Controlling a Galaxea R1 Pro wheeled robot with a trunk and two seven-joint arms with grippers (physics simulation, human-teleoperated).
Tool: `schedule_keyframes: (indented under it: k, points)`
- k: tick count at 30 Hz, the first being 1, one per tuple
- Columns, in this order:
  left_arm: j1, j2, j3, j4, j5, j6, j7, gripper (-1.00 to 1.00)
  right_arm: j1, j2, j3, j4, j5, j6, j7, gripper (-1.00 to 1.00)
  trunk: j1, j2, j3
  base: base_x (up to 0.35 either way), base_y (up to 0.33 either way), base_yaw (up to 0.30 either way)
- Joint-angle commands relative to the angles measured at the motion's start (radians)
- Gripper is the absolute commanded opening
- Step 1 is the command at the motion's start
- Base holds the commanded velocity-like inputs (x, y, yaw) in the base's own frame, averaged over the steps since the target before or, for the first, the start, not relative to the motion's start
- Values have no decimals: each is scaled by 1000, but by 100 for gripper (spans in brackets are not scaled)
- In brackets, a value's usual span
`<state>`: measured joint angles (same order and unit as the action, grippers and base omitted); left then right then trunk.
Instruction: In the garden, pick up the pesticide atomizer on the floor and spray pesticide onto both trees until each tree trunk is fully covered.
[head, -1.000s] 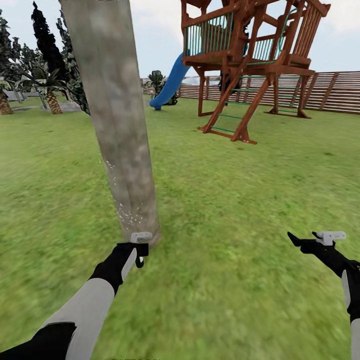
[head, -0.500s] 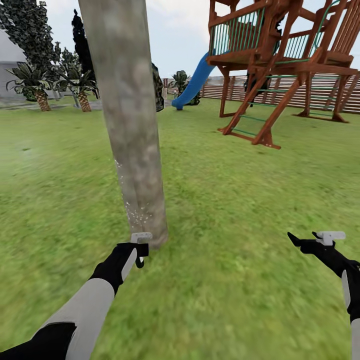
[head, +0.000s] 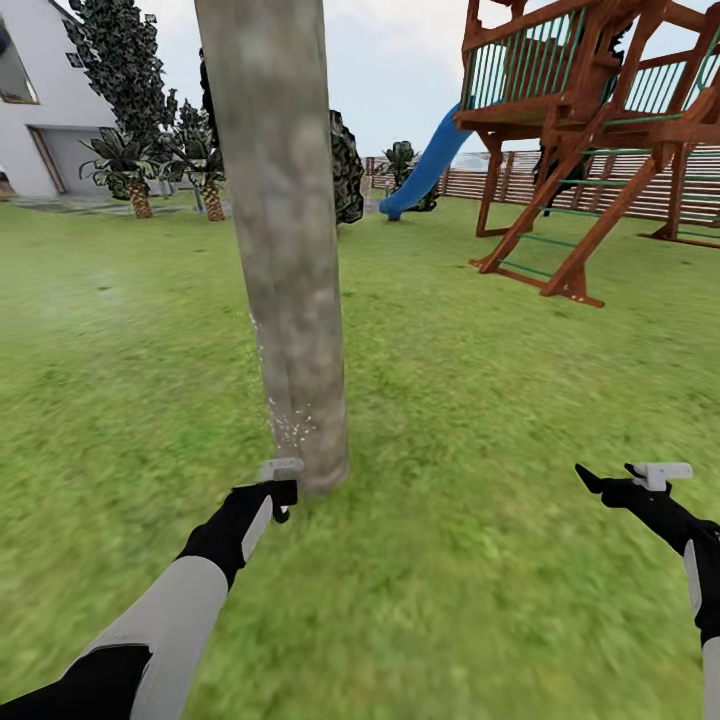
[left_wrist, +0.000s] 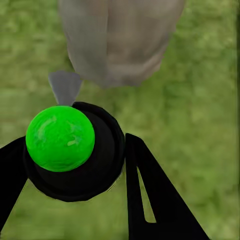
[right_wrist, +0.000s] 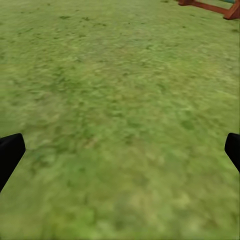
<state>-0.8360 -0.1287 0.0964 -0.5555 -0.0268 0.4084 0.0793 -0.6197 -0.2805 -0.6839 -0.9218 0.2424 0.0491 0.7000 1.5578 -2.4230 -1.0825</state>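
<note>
Pesticide atomizer (left_wrist: 75, 150), small dark sprayer with whitish-grey head and bright green dot, clamped between left gripper (head: 272, 497) fingers, nozzle near base of thick mottled grey-brown tree trunk (head: 285, 240). White pesticide specks (head: 290, 425) sit on lower trunk alone. Right gripper (head: 625, 482) spread apart, empty, over green lawn (head: 480, 400). Risk: upper trunk left bare if nozzle keeps low; far side likely missed without circling; second tree not yet treated.

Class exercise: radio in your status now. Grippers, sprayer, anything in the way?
Left gripper shut on small dark green-dotted atomizer. Right gripper open. White specks low on mottled grey-brown trunk. Path clear.
</note>
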Motion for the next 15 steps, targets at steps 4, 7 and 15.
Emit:
schedule_keyframes:
  k: [4, 7, 15]
  points:
    - [-38, 6, -5, -27, -9, 84, -79, -100, 0, -2, -2, -2, -1, 0, 0, 100, 0, 0, 0, 0, -1, -63]
    - [-95, 10, -6, -89, -9, 208, -171, -100, 0, -3, -2, -3, -1, -1, 0, 100, 0, 0, 0, 0, 0, -227]
    - [-271, 86, -8, -250, -14, 566, -228, -100, 0, -3, -2, -3, -2, -2, -1, 100, 0, 0, 0, 0, 0, -9]
